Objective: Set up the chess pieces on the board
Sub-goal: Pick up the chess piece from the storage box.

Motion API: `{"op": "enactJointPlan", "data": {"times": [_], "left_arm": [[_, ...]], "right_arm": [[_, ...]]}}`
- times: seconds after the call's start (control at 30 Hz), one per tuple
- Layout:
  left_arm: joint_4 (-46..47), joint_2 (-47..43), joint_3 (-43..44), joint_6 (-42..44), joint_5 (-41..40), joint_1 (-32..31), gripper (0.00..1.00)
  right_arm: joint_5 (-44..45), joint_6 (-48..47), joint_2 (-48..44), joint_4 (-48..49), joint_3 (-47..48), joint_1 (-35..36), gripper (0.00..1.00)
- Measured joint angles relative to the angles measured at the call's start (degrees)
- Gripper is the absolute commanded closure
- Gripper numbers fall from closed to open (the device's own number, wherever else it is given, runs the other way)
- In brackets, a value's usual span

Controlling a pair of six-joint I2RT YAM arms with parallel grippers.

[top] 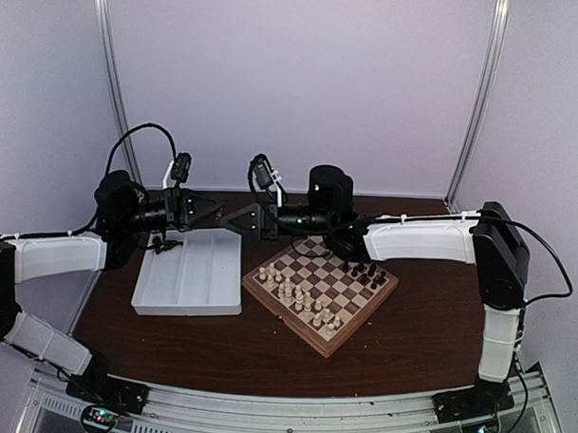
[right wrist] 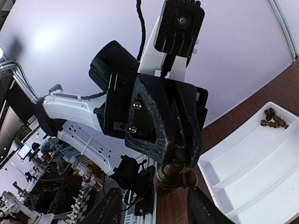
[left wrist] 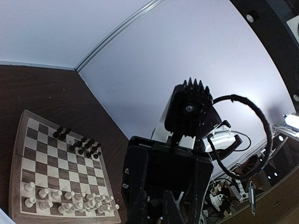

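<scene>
My left gripper (top: 216, 213) is shut on a dark brown chess piece (right wrist: 170, 175) and holds it in the air above the tray's far right corner. My right gripper (top: 234, 220) faces it tip to tip, open, with its fingers (right wrist: 110, 210) either side of that piece and not touching it. The piece shows dimly between the left fingers (left wrist: 140, 207). The board (top: 285, 326) lies at mid-table, also in the left wrist view (left wrist: 13, 177). Several dark pieces (top: 365, 272) cluster on its far right squares (left wrist: 81, 142). A few dark pieces (right wrist: 273, 121) lie in the tray.
A white compartment tray (top: 187, 270) lies left of the board. Cream-white pieces (top: 300, 298) stand in rows on the board's near left side. The right arm's forearm (top: 416, 238) stretches over the board's far corner. White walls close in the back.
</scene>
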Motion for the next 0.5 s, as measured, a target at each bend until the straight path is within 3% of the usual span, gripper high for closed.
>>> {"op": "enactJointPlan", "data": {"times": [0.13,0.27,0.5], "left_arm": [[0.00,0.00,0.00,0.00,0.13,-0.11,0.98],[0.00,0.00,0.00,-0.02,0.15,-0.24,0.98],[0.00,-0.02,0.00,-0.02,0.20,-0.70,0.98]], "right_arm": [[0.00,0.20,0.00,0.24,0.00,-0.02,0.33],[0.02,0.44,0.00,0.46,0.00,-0.11,0.21],[0.02,0.33,0.00,0.52,0.17,-0.11,0.20]]}}
